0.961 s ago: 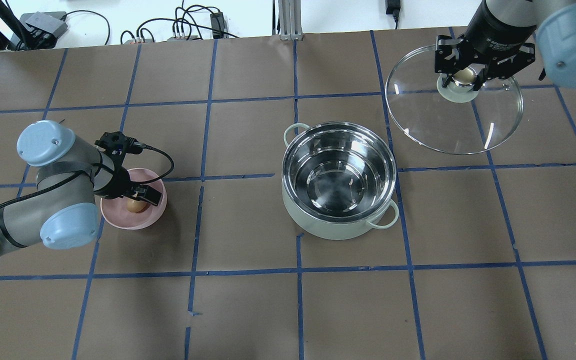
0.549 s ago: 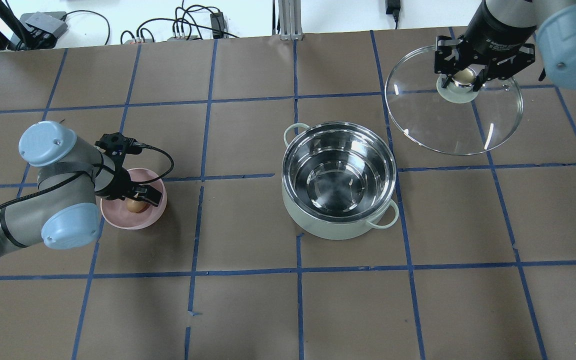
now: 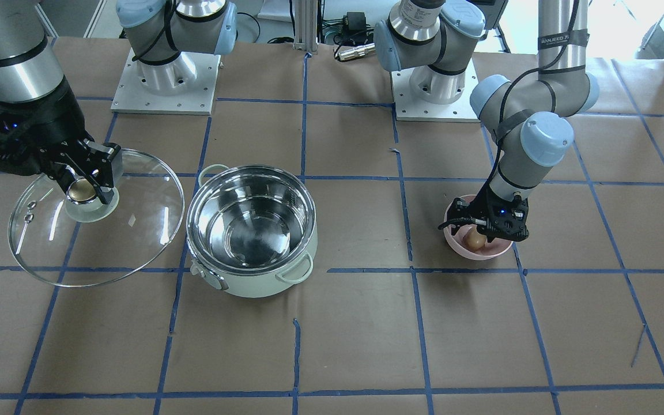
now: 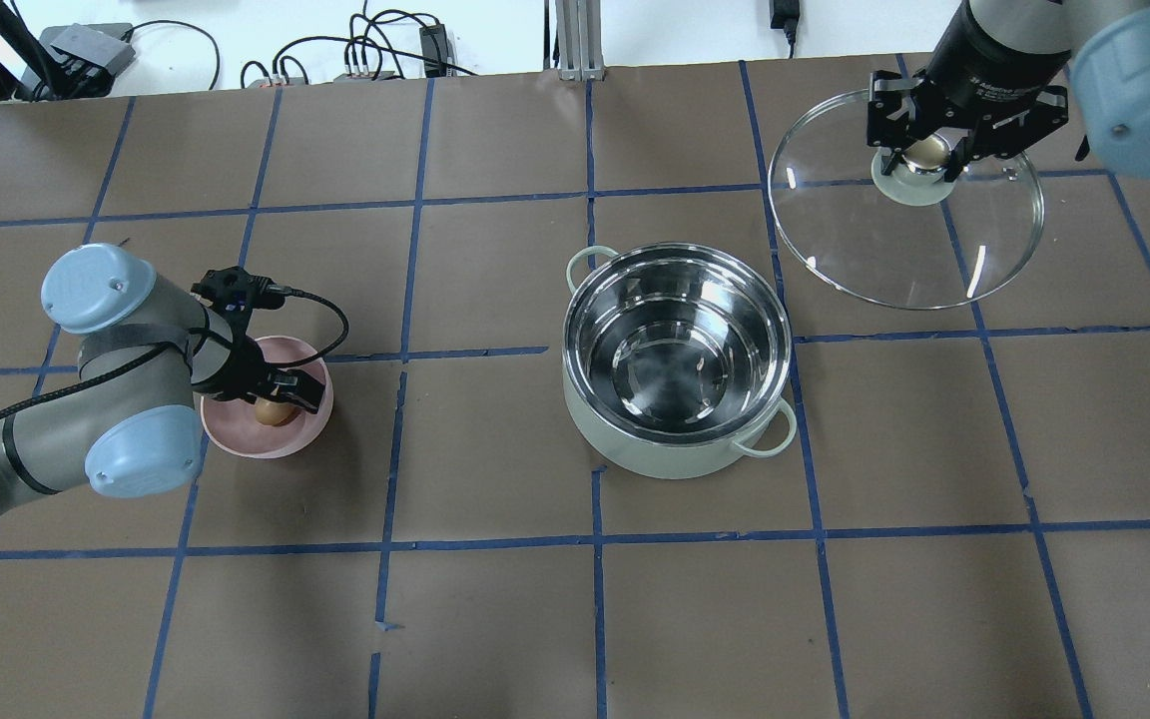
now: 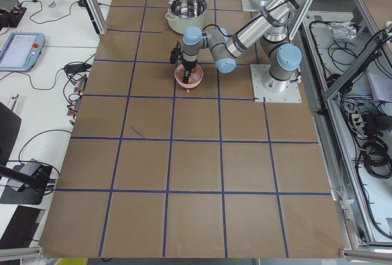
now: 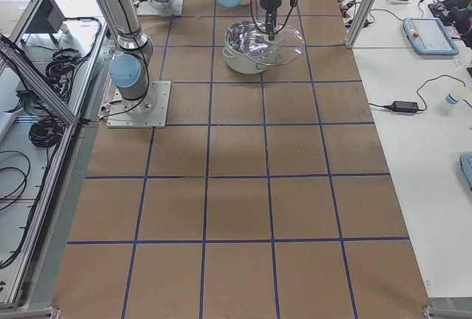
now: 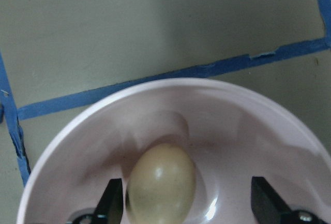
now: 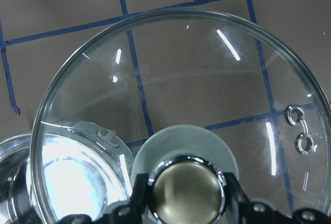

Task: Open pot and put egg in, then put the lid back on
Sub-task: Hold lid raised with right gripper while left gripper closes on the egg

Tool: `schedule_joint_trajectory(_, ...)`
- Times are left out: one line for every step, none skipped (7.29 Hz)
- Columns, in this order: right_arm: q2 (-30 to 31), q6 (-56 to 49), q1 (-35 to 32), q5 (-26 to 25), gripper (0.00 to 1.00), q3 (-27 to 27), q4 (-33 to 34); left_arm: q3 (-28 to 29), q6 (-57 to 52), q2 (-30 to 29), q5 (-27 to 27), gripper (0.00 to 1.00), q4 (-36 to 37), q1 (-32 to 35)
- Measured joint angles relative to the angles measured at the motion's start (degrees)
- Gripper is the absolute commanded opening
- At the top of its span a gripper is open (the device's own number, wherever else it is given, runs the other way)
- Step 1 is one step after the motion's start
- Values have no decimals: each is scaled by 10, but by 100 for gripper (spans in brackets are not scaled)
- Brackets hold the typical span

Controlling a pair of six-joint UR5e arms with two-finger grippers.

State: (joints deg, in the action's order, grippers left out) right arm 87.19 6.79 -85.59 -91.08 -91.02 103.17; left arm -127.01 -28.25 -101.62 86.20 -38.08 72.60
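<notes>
The mint-green pot (image 4: 675, 461) stands open at the table's middle, its steel inside empty; it also shows in the front view (image 3: 251, 282). The brown egg (image 4: 273, 412) lies in a pink bowl (image 4: 236, 439). My left gripper (image 4: 281, 399) is open and down in the bowl, with a finger on each side of the egg (image 7: 160, 182); the egg lies close to one finger. My right gripper (image 4: 926, 155) is shut on the gold-topped knob of the glass lid (image 4: 894, 250) and holds it off the table, to the far right of the pot.
Blue tape lines grid the brown table top. Cables and power bricks (image 4: 355, 55) lie along the far edge. The two arm bases (image 3: 165, 75) stand at the robot's side of the table.
My left arm has shifted slightly, settling the gripper around the egg in the bowl. The right gripper and lid have barely moved.
</notes>
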Motion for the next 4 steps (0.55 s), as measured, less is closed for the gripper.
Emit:
schedule_joint_trajectory(0,0,-1,0,28,0,0,0,7,0,0,70,0,0)
schedule_joint_trajectory(0,1,-1,1,28,-1,0,0,10,-1,1,67,-1,0)
schedule_joint_trajectory(0,1,0,0,28,-1,0,0,11,-2,0,61,-1,0)
schedule_joint_trajectory(1,1,0,0,28,-2,-1,0,10,-5,-1,55,-1,0)
